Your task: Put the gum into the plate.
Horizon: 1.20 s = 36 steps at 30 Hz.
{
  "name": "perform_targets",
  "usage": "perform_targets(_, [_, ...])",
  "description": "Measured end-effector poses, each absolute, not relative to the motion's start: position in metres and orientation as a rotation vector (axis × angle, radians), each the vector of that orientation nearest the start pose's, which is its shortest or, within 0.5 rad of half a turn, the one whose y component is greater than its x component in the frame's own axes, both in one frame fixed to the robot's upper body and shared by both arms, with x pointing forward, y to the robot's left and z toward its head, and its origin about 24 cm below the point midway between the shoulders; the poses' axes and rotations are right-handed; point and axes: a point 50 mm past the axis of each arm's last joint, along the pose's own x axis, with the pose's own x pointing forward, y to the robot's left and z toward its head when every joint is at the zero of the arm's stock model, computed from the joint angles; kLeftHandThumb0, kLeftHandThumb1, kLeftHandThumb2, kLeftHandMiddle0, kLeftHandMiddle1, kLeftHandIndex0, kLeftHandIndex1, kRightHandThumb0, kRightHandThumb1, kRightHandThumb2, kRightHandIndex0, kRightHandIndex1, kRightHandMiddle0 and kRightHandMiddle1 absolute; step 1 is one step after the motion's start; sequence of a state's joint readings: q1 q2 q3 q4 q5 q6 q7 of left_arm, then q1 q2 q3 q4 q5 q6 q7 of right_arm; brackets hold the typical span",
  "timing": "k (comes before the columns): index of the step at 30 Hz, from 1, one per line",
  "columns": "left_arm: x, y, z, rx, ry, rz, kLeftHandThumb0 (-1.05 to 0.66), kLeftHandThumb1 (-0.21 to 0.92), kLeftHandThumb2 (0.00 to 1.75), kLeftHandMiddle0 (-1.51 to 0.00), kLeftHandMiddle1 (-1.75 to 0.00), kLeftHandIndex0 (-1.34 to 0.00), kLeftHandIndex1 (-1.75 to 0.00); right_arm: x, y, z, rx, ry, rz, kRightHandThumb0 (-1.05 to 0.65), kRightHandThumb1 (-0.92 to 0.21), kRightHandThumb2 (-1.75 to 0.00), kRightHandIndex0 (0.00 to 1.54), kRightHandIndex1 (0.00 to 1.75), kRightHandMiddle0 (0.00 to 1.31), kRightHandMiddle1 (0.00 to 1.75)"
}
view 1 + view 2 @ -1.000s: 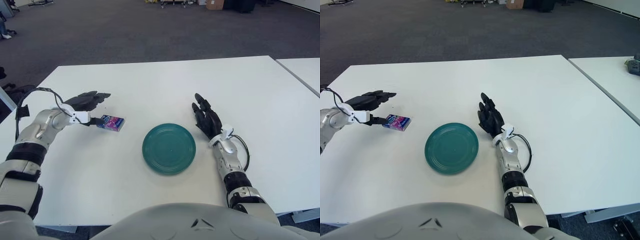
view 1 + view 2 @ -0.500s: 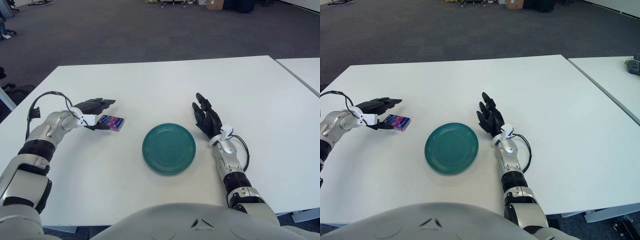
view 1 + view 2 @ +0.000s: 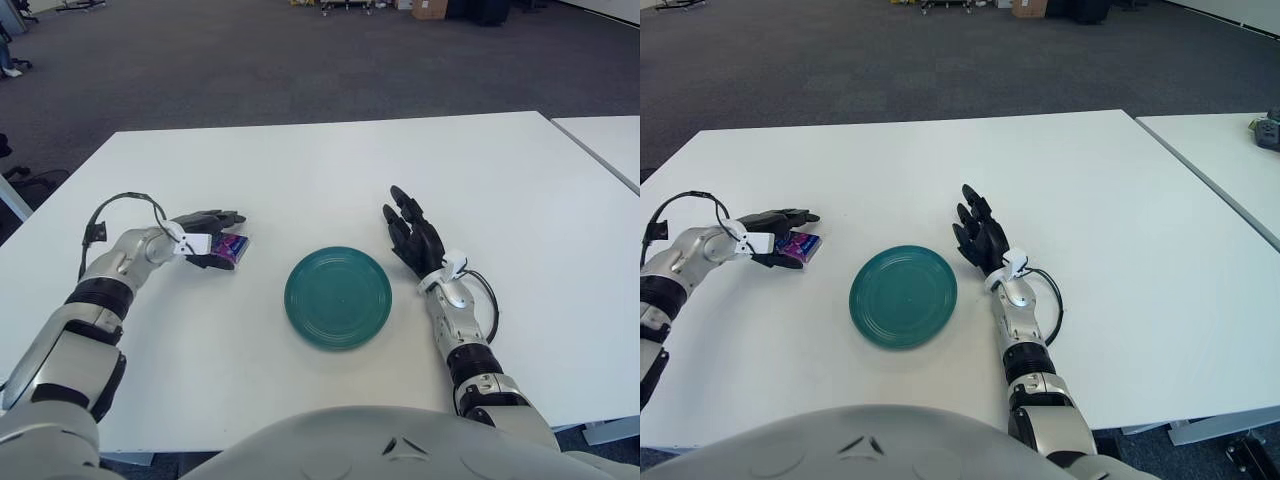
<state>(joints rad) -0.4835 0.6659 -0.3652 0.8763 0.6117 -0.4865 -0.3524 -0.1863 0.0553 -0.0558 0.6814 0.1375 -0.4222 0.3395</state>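
- Two hands in view, both relative to the green plate [image 3: 338, 297]: left hand [image 3: 207, 237] well to the plate's left, right hand [image 3: 413, 236] just off its right rim.
- Gum pack [image 3: 233, 247] flat on the white table [image 3: 300, 170], left of the plate and apart from it, not yet lifted.
- Grasp step in hand: left hand wrapped over the pack, upper fingers [image 3: 795, 216] stretched above it and thumb at its near side; whether actually pinching yet, cannot tell.
- Right hand idle, palm turned inward, fingers pointing forward and holding nothing.
- Next, by judgement: firm closure on the pack, a lift off the table, then a carry rightward to above the plate's centre and a release there.
- Likely risk: thin flat pack sliding away from the plate instead of rising.
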Motion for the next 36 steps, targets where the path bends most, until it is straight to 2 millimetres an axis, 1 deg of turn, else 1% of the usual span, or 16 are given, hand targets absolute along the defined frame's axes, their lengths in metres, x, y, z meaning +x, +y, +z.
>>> perform_targets(4, [0.301, 0.252, 0.015, 1.298, 0.309, -0.754, -1.05, 0.92, 0.13, 0.0, 0.0, 0.0, -0.7, 0.264, -0.12, -0.024, 0.195, 0.054, 0.29, -0.8, -0.92, -0.45, 0.13, 0.0, 0.0, 0.27])
perform_targets(13, [0.302, 0.25, 0.014, 1.307, 0.312, -0.77, -1.05, 0.92, 0.11, -0.03, -0.01, 0.0, -0.84, 0.265, -0.121, -0.025, 0.199, 0.056, 0.299, -0.79, -0.92, -0.47, 0.11, 0.0, 0.0, 0.26])
perform_targets(16, [0.304, 0.248, 0.012, 1.323, 0.32, -0.778, -1.0, 0.88, 0.08, -0.11, -0.05, 0.0, -0.85, 0.264, -0.121, -0.025, 0.202, 0.059, 0.298, -0.79, -0.92, -0.46, 0.11, 0.0, 0.0, 0.26])
perform_targets(19, [0.307, 0.244, 0.008, 1.338, 0.317, -0.767, -0.96, 0.86, 0.06, -0.14, -0.07, 0.0, -0.87, 0.264, -0.122, -0.027, 0.203, 0.064, 0.295, -0.79, -0.92, -0.45, 0.1, 0.0, 0.0, 0.25])
perform_targets(22, [0.309, 0.242, 0.002, 1.349, 0.317, -0.749, -0.86, 0.82, 0.04, -0.17, -0.12, 0.0, -0.95, 0.264, -0.122, -0.027, 0.202, 0.067, 0.292, -0.78, -0.92, -0.46, 0.1, 0.0, 0.0, 0.24])
perform_targets(24, [0.309, 0.241, 0.0, 1.358, 0.31, -0.736, -0.72, 0.78, 0.04, -0.08, -0.42, -0.02, -1.01, 0.264, -0.122, -0.027, 0.201, 0.068, 0.291, -0.78, -0.92, -0.46, 0.1, 0.0, 0.0, 0.24])
perform_targets(25, [0.309, 0.241, 0.0, 1.367, 0.305, -0.731, -0.69, 0.77, 0.04, -0.06, -0.48, -0.02, -1.02, 0.264, -0.122, -0.027, 0.201, 0.068, 0.29, -0.78, -0.92, -0.46, 0.1, 0.0, 0.0, 0.24])
perform_targets(26, [0.309, 0.24, -0.001, 1.376, 0.3, -0.728, -0.63, 0.76, 0.05, -0.04, -0.63, -0.04, -1.07, 0.264, -0.122, -0.027, 0.201, 0.068, 0.289, -0.78, -0.92, -0.46, 0.1, 0.0, 0.0, 0.24])
perform_targets(28, [0.31, 0.241, -0.003, 1.393, 0.29, -0.716, -0.55, 0.73, 0.09, -0.02, -0.82, -0.06, -1.13, 0.264, -0.122, -0.027, 0.201, 0.069, 0.288, -0.79, -0.92, -0.46, 0.1, 0.0, 0.0, 0.24])
perform_targets(30, [0.309, 0.242, -0.005, 1.406, 0.291, -0.707, -0.45, 0.54, 0.46, -0.01, -1.09, -0.08, -1.25, 0.264, -0.122, -0.027, 0.203, 0.068, 0.288, -0.8, -0.92, -0.46, 0.11, 0.0, 0.0, 0.24])
perform_targets(31, [0.309, 0.243, -0.005, 1.416, 0.289, -0.702, -0.43, 0.5, 0.53, -0.01, -1.14, -0.08, -1.28, 0.264, -0.123, -0.027, 0.206, 0.069, 0.289, -0.8, -0.92, -0.47, 0.11, 0.0, 0.0, 0.24])
perform_targets(32, [0.309, 0.243, -0.006, 1.423, 0.287, -0.695, -0.39, 0.44, 0.65, 0.0, -1.24, -0.08, -1.33, 0.264, -0.123, -0.027, 0.209, 0.07, 0.289, -0.8, -0.92, -0.48, 0.11, 0.0, 0.0, 0.25])
perform_targets(33, [0.309, 0.244, -0.006, 1.428, 0.285, -0.687, -0.36, 0.4, 0.73, 0.0, -1.3, -0.08, -1.36, 0.264, -0.123, -0.027, 0.211, 0.07, 0.29, -0.81, -0.92, -0.48, 0.11, 0.0, 0.0, 0.25])
perform_targets(34, [0.309, 0.245, -0.006, 1.433, 0.282, -0.679, -0.3, 0.39, 0.79, 0.0, -1.35, -0.08, -1.38, 0.264, -0.123, -0.027, 0.212, 0.071, 0.289, -0.8, -0.92, -0.49, 0.11, 0.0, 0.0, 0.26])
perform_targets(36, [0.309, 0.246, -0.007, 1.438, 0.281, -0.662, -0.15, 0.35, 0.98, 0.0, -1.52, -0.04, -1.47, 0.265, -0.124, -0.027, 0.213, 0.072, 0.287, -0.8, -0.92, -0.54, 0.11, 0.0, 0.0, 0.28])
